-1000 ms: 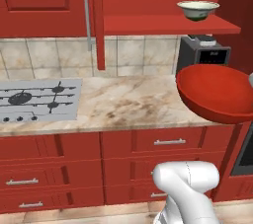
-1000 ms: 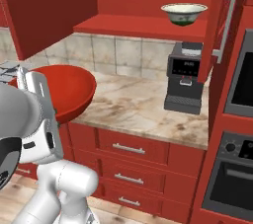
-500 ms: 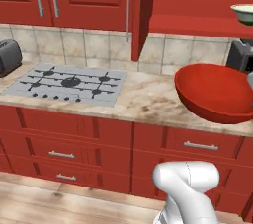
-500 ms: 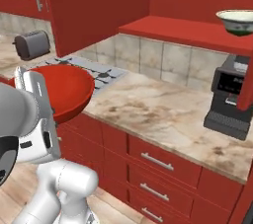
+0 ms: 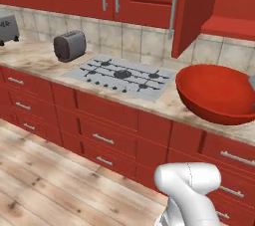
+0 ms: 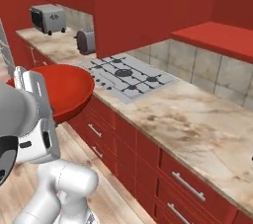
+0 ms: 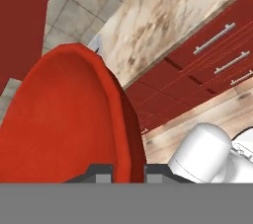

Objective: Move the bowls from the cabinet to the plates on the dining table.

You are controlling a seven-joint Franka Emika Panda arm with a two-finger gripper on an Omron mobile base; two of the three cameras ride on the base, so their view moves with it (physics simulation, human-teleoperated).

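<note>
At the left of the frame the red bowl (image 6: pixel 64 90) hangs from the gripper in front of the counter, cooktop (image 6: pixel 126 76) at centre.

bowl (image 7: pixel 69 119) between pincer (image 7: pixel 128 171) jaws, cooktop (image 5: pixel 122 75) on tabletop (image 6: pixel 197 124) beyond, toaster (image 5: pixel 69 46) farther left

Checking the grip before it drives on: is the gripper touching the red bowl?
Touching. In the hand view the gripper has a fingertip on each side of the red bowl's rim.
</note>
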